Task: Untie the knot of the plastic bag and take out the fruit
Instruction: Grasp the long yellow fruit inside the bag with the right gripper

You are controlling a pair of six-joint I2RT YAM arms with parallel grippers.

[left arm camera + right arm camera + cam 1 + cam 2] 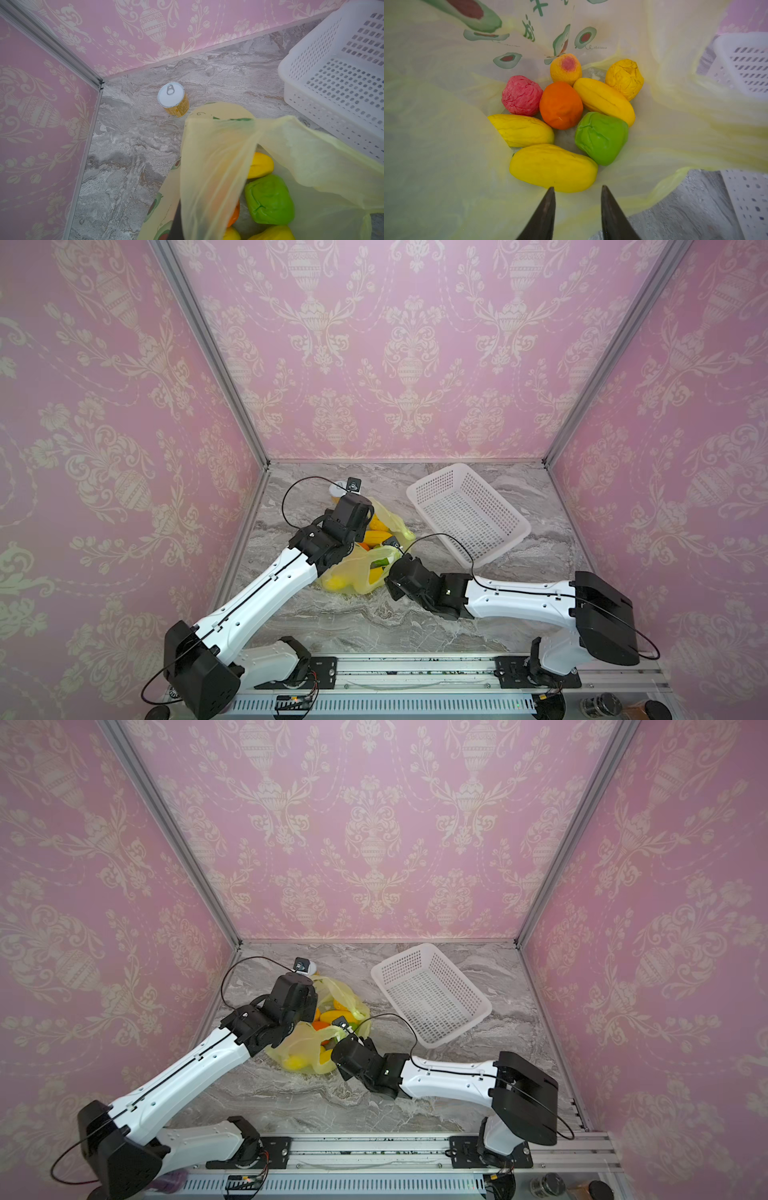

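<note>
- Thin plastic bag (446, 166), translucent yellow-green with green avocado prints, mouth spread open around the fingertips (549, 199) of the right gripper (578, 188)
- Eight small fruit (562, 116) clustered on the bag's floor, beyond the fingertips
- Nearest, just ahead of both fingertips: a long yellow fruit (553, 167)
- Next: a second long yellow one (521, 129) and a green bumpy one (601, 138)
- Farther: an orange one (560, 101) between a pink-red crinkled one (521, 95) and a third long yellow one (604, 100)
- Farthest: two round yellow-orange ones (565, 68) (625, 79)

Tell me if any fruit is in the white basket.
No, in a top view the white basket shows only bare mesh; the fruit lies inside the plastic bag.
</note>
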